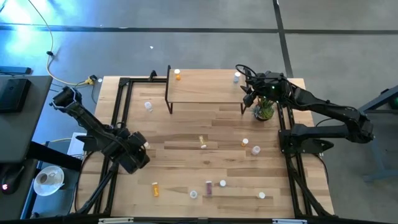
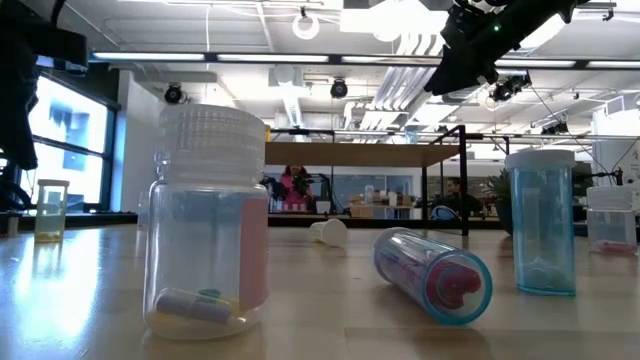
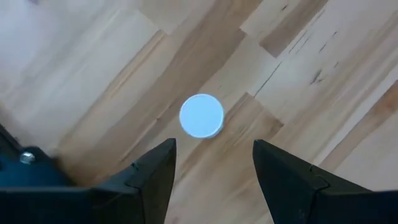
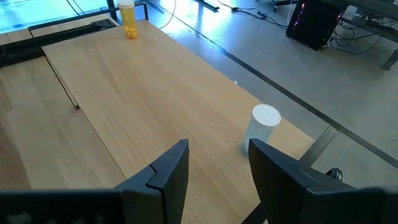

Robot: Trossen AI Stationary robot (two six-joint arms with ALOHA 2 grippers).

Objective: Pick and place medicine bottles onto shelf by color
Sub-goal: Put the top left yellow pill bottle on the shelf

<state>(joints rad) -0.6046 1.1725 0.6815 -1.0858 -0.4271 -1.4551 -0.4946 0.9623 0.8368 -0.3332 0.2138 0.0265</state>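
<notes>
Medicine bottles with white caps are scattered over the wooden table, among them an orange one (image 1: pixel 155 188), a purple one (image 1: pixel 209 187) and a lying one (image 1: pixel 202 142). The shelf (image 1: pixel 205 92) stands at the far edge. An orange bottle (image 4: pixel 127 18) stands at its left end and a pale one (image 4: pixel 261 127) at its right end. My left gripper (image 3: pixel 214 149) points down, open, over an upright white-capped bottle (image 3: pixel 201 115) near the table's left edge; the cap lies just beyond the fingertips. My right gripper (image 4: pixel 217 168) hovers open above the shelf's right end, close to the pale bottle.
A small green plant (image 1: pixel 263 111) stands just to the right of the shelf's right leg. More bottles lie near the front edge (image 1: pixel 262 195) and right of centre (image 1: pixel 255 150). Black frame rails (image 1: pixel 118 118) run along both table sides. A white-capped bottle lies at the table's middle.
</notes>
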